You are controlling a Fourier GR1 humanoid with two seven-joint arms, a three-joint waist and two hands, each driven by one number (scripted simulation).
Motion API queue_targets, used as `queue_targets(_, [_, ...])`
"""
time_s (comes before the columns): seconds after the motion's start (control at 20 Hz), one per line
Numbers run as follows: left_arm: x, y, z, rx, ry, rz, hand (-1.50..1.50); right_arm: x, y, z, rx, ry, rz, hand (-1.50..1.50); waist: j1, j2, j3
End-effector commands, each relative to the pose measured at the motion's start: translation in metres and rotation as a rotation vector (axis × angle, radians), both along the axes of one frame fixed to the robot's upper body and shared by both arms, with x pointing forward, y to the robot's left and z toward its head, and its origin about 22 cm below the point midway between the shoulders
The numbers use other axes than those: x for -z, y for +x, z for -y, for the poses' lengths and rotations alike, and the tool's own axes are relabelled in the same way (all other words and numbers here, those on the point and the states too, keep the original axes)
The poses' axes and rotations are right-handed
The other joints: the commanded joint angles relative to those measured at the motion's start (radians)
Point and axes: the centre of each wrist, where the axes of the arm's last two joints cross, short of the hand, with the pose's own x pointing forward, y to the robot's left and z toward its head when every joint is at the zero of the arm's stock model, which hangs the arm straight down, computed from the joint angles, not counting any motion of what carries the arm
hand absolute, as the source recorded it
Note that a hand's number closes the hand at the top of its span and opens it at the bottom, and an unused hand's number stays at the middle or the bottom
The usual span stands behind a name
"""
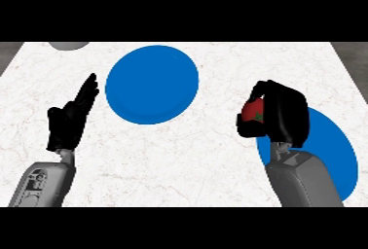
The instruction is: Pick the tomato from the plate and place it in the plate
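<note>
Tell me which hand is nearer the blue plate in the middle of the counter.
Left. The left hand rests open just beside that blue plate, at its left edge. The right hand, curled round the tomato, is farther off to its right.

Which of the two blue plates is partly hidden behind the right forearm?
The blue plate at the right, behind the right hand holding the tomato. The other blue plate, at upper centre, shows whole.
</note>
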Motion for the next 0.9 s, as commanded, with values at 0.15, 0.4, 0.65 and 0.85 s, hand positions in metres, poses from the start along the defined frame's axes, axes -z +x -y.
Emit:
queue_targets(0.15, [-0.001, 0.013, 0.007, 0.011, 0.016, 0.024, 0.00, -0.038, -0.017, -0.059, -0.171, 0.044, 0.180, 1.50, 0.010, 0.009, 0.001])
queue_targets(0.4, [-0.002, 0.009, 0.005, 0.031, -0.004, 0.016, 0.00, -0.061, 0.028, -0.085, -0.200, 0.151, 0.121, 1.50, 0.028, 0.012, 0.001])
queue_targets(0.65, [-0.011, 0.011, 0.010, 0.038, 0.014, 0.031, 0.00, -0.054, 0.052, -0.121, -0.194, 0.202, 0.071, 1.50, 0.039, 0.014, 0.001])
queue_targets(0.85, [-0.004, 0.001, 0.024, 0.042, 0.008, 0.021, 0.00, -0.041, 0.070, -0.141, -0.236, 0.206, 0.055, 1.50, 0.053, 0.015, 0.001])
